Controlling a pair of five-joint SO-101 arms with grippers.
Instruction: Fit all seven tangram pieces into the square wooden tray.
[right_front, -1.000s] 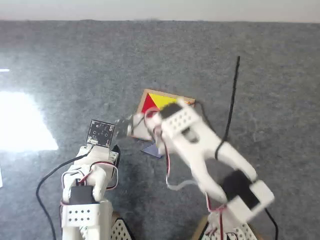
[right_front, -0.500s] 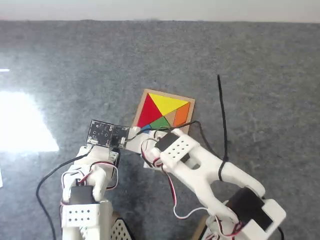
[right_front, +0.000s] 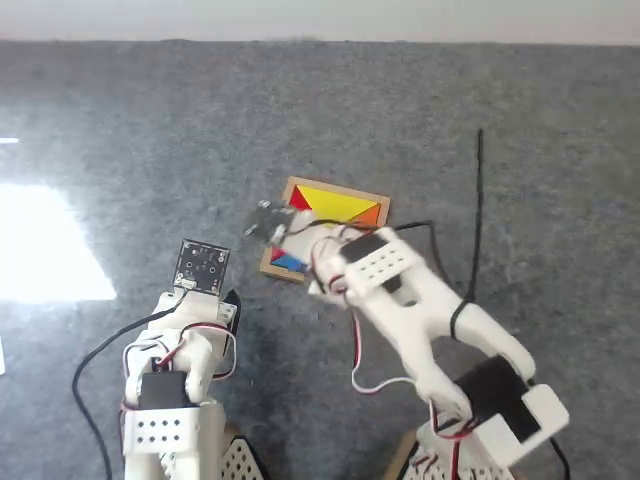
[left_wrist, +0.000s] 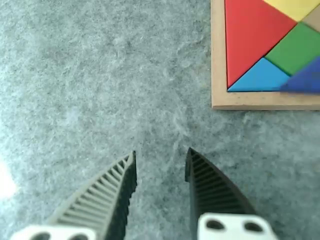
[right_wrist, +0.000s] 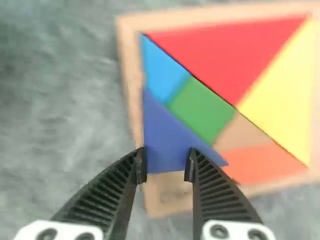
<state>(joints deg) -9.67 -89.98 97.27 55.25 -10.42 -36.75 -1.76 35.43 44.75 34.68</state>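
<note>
The square wooden tray (right_front: 335, 188) lies mid-table with red, yellow, green, light blue and orange pieces in it. In the right wrist view my right gripper (right_wrist: 164, 162) is shut on a dark blue triangle (right_wrist: 167, 142), held over the tray's (right_wrist: 127, 75) edge beside the green piece (right_wrist: 200, 107) and the light blue one (right_wrist: 160, 72). A bare wooden patch (right_wrist: 239, 132) shows next to the orange piece (right_wrist: 260, 160). My left gripper (left_wrist: 161, 159) stands open over the grey mat, a little short of the tray's corner (left_wrist: 217, 102).
The right arm (right_front: 400, 290) stretches across the tray's near side in the high view. The left arm (right_front: 180, 380) stands at the front left. A black cable (right_front: 470, 220) runs along the mat to the right of the tray.
The right arm dipped to the mat below the tray, where the dark blue piece lay, then swung back over the tray's left side with the piece. The left arm kept still.
</note>
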